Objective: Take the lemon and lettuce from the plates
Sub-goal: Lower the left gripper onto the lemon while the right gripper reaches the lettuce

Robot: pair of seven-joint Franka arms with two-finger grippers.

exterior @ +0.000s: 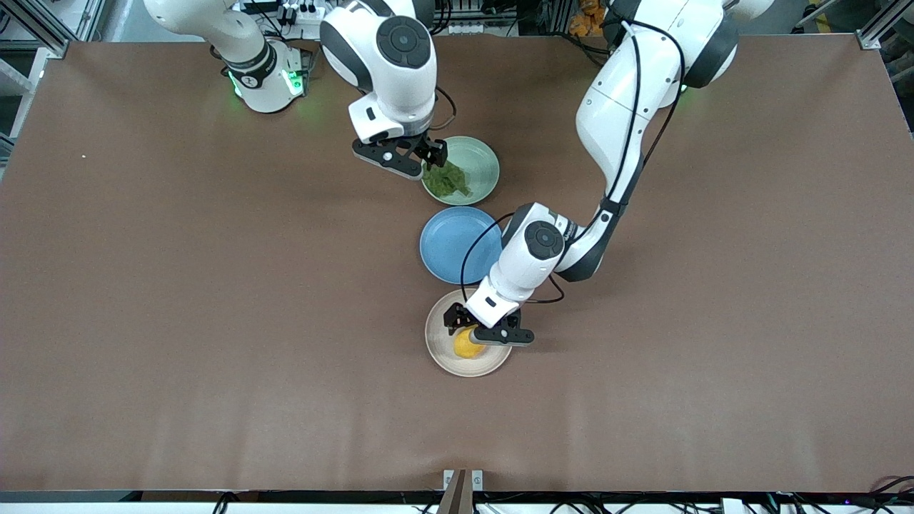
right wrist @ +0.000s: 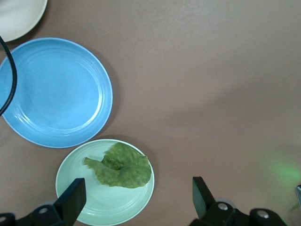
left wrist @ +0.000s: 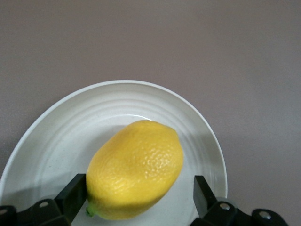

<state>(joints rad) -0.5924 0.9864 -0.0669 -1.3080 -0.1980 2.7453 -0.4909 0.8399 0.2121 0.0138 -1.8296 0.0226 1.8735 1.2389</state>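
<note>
The lemon (exterior: 468,345) lies on the beige-cream plate (exterior: 441,355), the plate nearest the front camera. My left gripper (exterior: 476,330) is low over that plate, open, with the lemon (left wrist: 136,169) between its fingers. One finger (left wrist: 74,192) is against the lemon's skin; the other stands apart from it. The lettuce (exterior: 446,180) lies flat on the mint green plate (exterior: 482,161), farthest from the front camera. My right gripper (exterior: 420,160) hangs open and empty above that plate's rim, toward the right arm's end. In the right wrist view the lettuce (right wrist: 123,170) on the mint plate (right wrist: 99,207) shows below the open gripper (right wrist: 138,197).
An empty blue plate (exterior: 450,246) sits between the two other plates, close to both. It also shows in the right wrist view (right wrist: 56,94). The left arm's black cable hangs over the blue plate. Brown tabletop spreads wide toward both ends.
</note>
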